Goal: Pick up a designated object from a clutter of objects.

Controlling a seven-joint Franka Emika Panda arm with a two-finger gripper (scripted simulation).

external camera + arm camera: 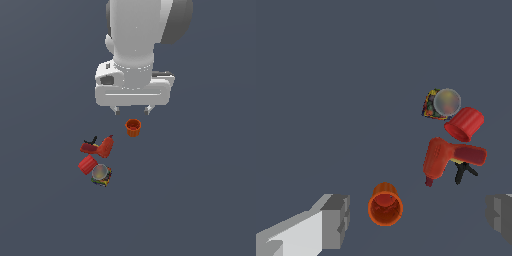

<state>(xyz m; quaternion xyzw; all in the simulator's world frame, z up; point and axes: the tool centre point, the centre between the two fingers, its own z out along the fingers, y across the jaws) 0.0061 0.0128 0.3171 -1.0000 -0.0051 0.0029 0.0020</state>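
In the wrist view, the two grey fingers (336, 220) sit nearest the camera, spread wide with nothing between them. The orange cup (385, 205) stands upright just beyond them, nearer one finger than the other. Further off, near the opposite finger, lies the small black-and-red item (468, 159), its thin black prong showing, touching the bright red bottle (436, 159). Beyond those are the red ribbed cylinder (465, 124) and the multicoloured can (437, 104); its label is too blurred to read.

In the exterior view, the fingers (132, 110) hang open just above the cup (133, 127). The black-and-red item (89, 146) lies well apart, towards the exterior view's left, against the bottle (106, 146). The cylinder (87, 164) and can (101, 175) lie beyond on the table (200, 200).
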